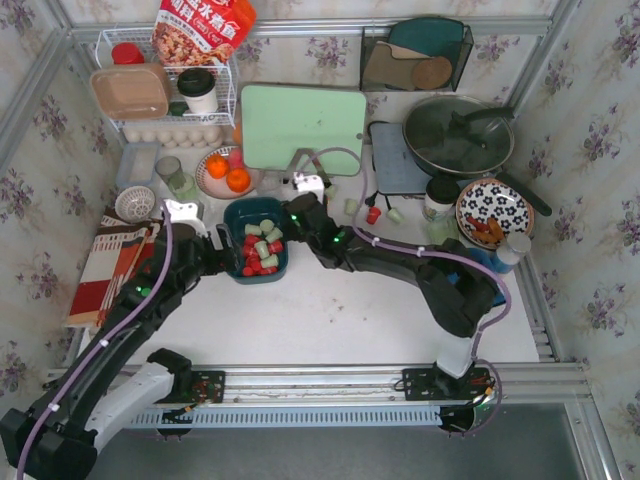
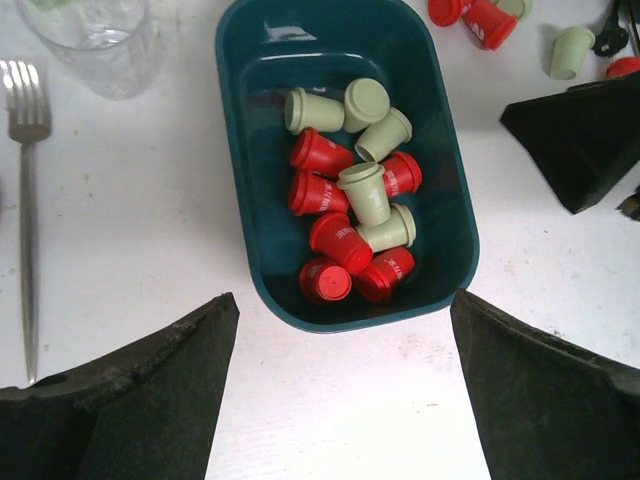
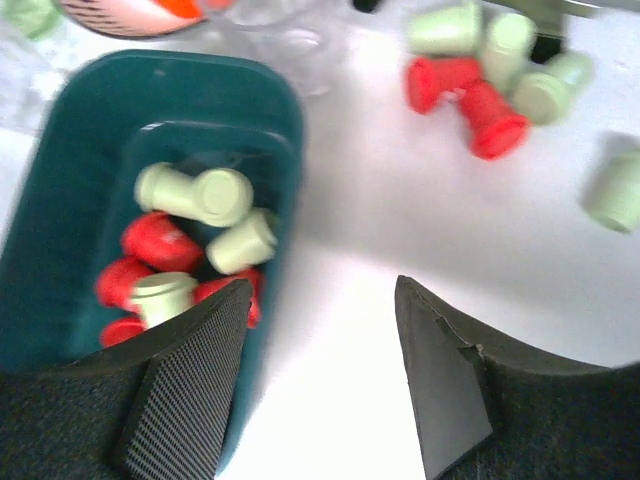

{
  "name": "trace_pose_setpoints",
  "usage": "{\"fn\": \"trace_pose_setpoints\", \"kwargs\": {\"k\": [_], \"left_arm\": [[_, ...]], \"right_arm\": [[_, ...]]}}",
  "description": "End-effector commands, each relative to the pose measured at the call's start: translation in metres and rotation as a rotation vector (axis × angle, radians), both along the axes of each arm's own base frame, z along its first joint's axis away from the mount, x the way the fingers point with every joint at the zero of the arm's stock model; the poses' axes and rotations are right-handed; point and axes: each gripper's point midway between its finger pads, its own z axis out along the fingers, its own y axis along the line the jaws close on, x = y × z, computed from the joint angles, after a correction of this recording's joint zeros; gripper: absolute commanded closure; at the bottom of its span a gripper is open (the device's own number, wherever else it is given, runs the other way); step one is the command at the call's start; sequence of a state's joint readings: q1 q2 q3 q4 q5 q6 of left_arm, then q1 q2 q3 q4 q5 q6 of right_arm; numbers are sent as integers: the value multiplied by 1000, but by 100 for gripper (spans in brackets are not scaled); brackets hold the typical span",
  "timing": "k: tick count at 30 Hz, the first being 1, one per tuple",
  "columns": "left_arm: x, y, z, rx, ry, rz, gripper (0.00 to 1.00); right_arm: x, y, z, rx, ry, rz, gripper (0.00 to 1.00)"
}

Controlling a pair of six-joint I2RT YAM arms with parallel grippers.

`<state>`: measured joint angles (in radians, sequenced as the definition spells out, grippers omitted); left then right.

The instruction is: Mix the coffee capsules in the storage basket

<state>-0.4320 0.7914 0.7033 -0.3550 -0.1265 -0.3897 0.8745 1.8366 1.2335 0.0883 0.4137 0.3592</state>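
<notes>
Capsules (image 2: pixel 362 192) lie in the basket (image 2: pixel 330 55), its long side running straight ahead of the left jaws. Right jaws sit nearer, over its wall. Both are spread apart, holding nothing.

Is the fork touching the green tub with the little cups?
Apart. The left wrist view shows bare white table between the fork and the storage basket.

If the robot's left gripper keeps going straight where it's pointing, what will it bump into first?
Probably the storage basket: its near rim lies straight ahead of the left gripper, between its open jaws, coffee capsules just beyond. Height is unclear, so it might clear the rim.
</notes>
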Motion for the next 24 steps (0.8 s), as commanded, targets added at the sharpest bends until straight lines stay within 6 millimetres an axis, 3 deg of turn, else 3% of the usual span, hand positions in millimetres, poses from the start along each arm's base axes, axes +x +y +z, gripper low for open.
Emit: {"fn": "trace_pose_setpoints", "kwargs": {"k": [1, 8, 16, 18, 21, 24], "left_arm": [[8, -16, 6, -39, 2, -51, 11], [23, -35, 3, -72, 53, -81, 10], [36, -51, 13, -48, 70, -99, 11], [38, -54, 14, -41, 73, -105, 11], [40, -60, 14, -28, 82, -117, 11], [42, -64, 15, -16, 84, -128, 11]], "right_arm": [[9, -50, 6, -34, -58, -121, 34], [14, -129, 11, -22, -130, -241, 35], [50, -181, -18, -30, -75, -373, 35], [64, -209, -28, -37, -56, -448, 36], [78, -224, -44, -33, -16, -486, 36], [90, -226, -62, -29, 32, -474, 37]]}}
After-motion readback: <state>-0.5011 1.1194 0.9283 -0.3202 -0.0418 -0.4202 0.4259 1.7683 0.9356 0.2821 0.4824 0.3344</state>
